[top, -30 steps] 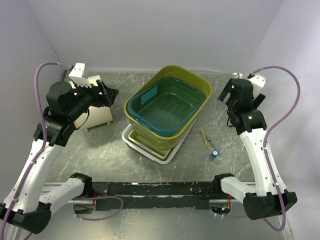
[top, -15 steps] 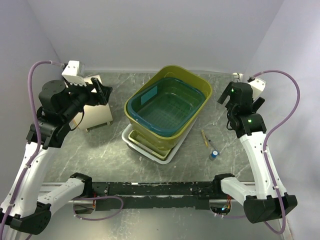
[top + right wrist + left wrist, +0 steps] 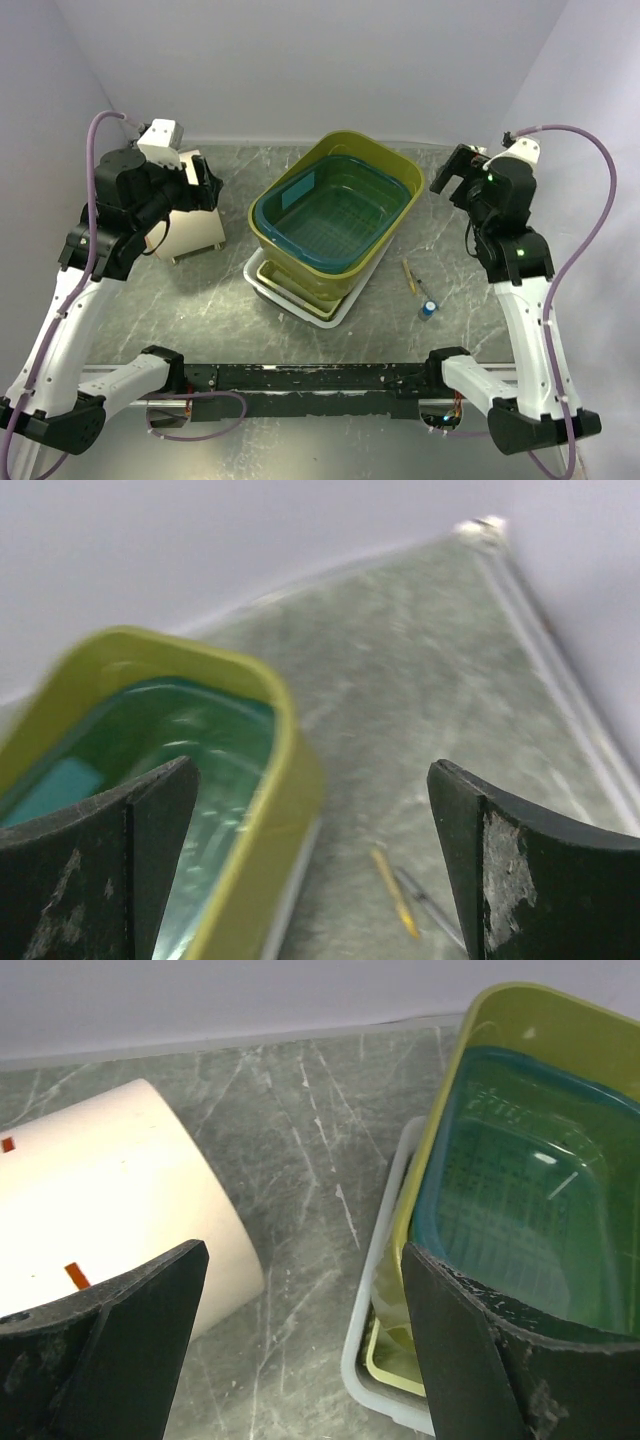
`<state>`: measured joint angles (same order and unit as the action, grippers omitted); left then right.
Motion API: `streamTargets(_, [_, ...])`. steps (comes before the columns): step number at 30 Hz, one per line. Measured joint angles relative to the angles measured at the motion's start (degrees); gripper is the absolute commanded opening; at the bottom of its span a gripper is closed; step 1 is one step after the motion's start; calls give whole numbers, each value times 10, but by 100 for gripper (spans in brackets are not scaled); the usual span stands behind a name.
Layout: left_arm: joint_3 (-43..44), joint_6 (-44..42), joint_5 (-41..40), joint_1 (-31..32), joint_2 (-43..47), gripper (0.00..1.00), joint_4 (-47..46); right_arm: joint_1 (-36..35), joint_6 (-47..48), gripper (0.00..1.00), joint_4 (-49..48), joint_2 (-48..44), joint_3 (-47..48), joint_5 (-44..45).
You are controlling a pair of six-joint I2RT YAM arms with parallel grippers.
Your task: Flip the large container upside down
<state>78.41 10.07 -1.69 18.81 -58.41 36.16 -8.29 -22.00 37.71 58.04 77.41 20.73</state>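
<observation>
Left end effector (image 3: 205, 184) wide open, empty — right end effector (image 3: 448, 178) likewise; large container (image 3: 392, 160) upright between them, teal tub (image 3: 335, 218) nested inside.

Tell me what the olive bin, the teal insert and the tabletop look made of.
Olive bin: likely opaque moulded plastic, smooth, with a soft sheen on the rounded rim.
Teal insert: translucent plastic, glossy; a grid pattern and bright highlights show on its floor.
Tabletop: grey, veined like marble, fairly matte. Stone or printed laminate, can't tell.
</observation>
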Motion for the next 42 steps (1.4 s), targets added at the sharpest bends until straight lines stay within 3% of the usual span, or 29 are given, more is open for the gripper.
streamTargets(6, [-5, 5, 46, 0, -5, 89, -4, -7, -35, 100, -86, 5, 26, -233])
streamTargets(10, [-9, 11, 58, 0, -13, 90, -2, -69, -40, 100, -94, 89, 87, -263])
streamTargets(17, [-17, 27, 60, 0, -6, 91, 2, -221, -22, 100, 7, 253, 198, -174])
streamTargets(22, [-16, 34, 59, 0, -5, 91, 17, -286, -11, 100, 76, 301, 219, -69])
streamTargets(30, [-14, 50, 97, 7, -23, 91, 27, -287, 5, 100, 131, 241, 145, 81])
streamTargets(37, [-1, 54, 99, 91, -90, 92, 16, -287, -24, 100, 169, 167, 101, 180])
streamTargets(42, [-1, 54, 98, 109, -113, 93, 9, -260, -75, 100, 184, 151, 82, 182])
